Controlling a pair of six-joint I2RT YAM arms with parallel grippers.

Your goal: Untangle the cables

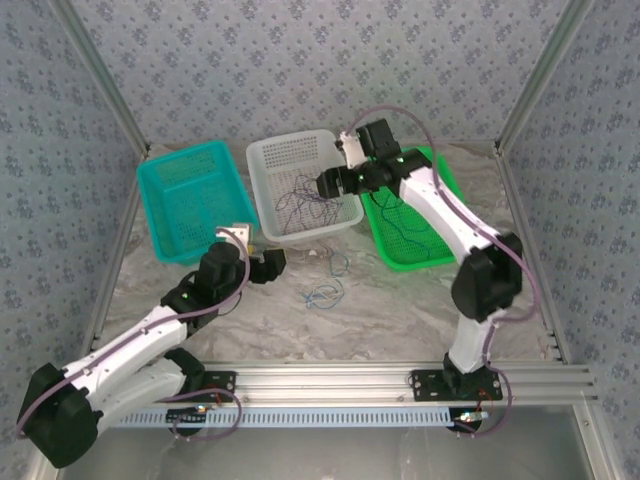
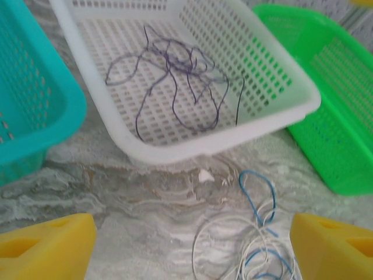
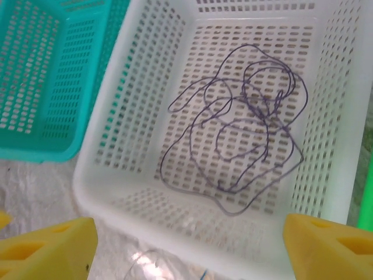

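- Left hand (image 2: 191, 242): fingers wide, empty, near the blue and cream cables (image 2: 254, 213) tangled on the bench (image 2: 116, 186).
- Right hand (image 3: 189, 242): wide, empty, over the white basket (image 3: 105, 175) containing the purple cable (image 3: 267, 146).

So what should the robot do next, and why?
Probably lower the open left jaws onto the blue cable and pinch it. The purple cable already lies alone in the white basket, but the blue one is mixed up with the cream cable on the table, right in front of those jaws.
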